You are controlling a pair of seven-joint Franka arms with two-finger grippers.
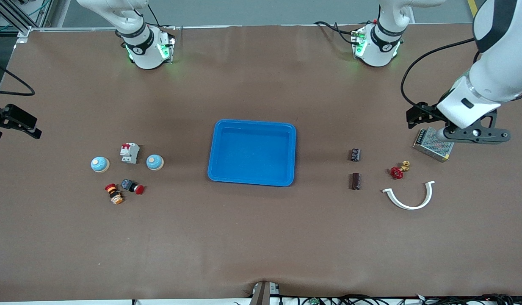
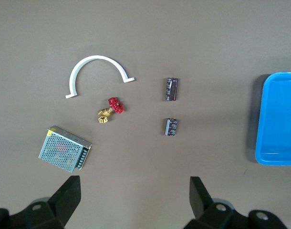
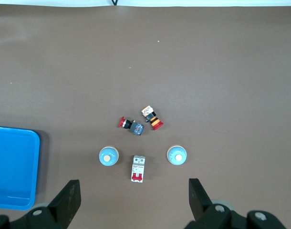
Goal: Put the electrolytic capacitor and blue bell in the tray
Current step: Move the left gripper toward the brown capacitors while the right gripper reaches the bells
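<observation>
Two white robot arms rise from bases along one edge of the desk. The left arm bends out over its own end of the desk, its thick white forearm slanting downward to a black wrist bracket. Its pincer [image 2: 132, 191] hangs in the air above the desk surface, pointing down, with both dark fingers [image 2: 69, 193] spread wide apart and nothing between them. The right arm leaves the front view near its base, so only its black hand shows at that end of the desk. Its pincer [image 3: 131, 193] also faces straight down, fingers [image 3: 197, 194] spread wide and empty.
</observation>
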